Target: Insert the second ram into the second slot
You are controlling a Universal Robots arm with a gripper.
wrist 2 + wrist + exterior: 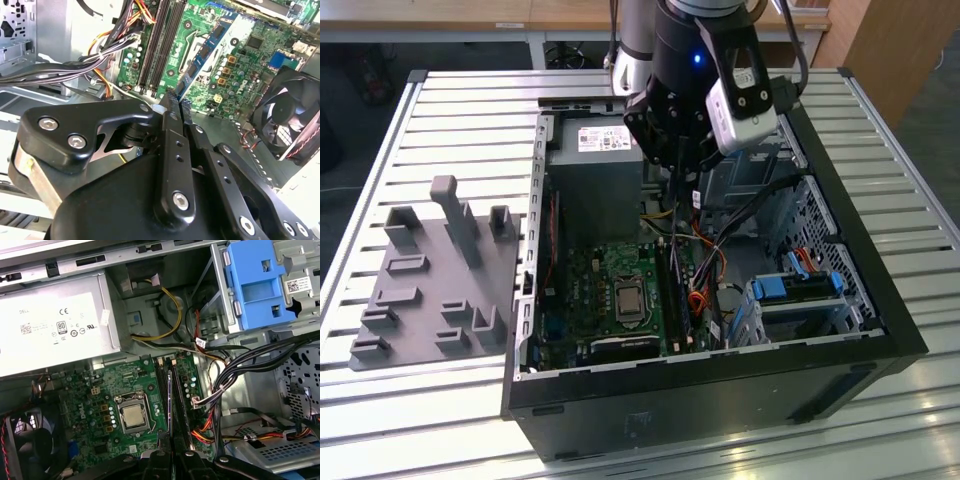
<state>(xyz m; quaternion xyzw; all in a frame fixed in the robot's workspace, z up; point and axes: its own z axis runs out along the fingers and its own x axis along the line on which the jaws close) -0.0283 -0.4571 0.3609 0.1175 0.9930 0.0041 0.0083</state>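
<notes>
Over the open black case (720,385), which lies on its side on the ribbed aluminium bench (470,100), the arm hangs with its tool (682,185) down among the innards. Room is tight. A boxy grey power supply (595,170) stands at one side of it, a bundle of black cables (240,375) sags close on the other, and a blue plastic drive latch (255,290) sits beyond those.

From where I stand the tool's black fingers (170,135) are pressed together on the second ram (207,55). It is a thin dark-blue board seen almost edge-on, running along above the long dark memory slots (181,400) of the green motherboard (95,395). Whether its edge touches a slot I can't tell. Beside the slots lies the square metal processor socket (132,415).

On the bench, well apart at the exterior view's left, rests a matte grey fixture plate (420,340) with upright blocks.
</notes>
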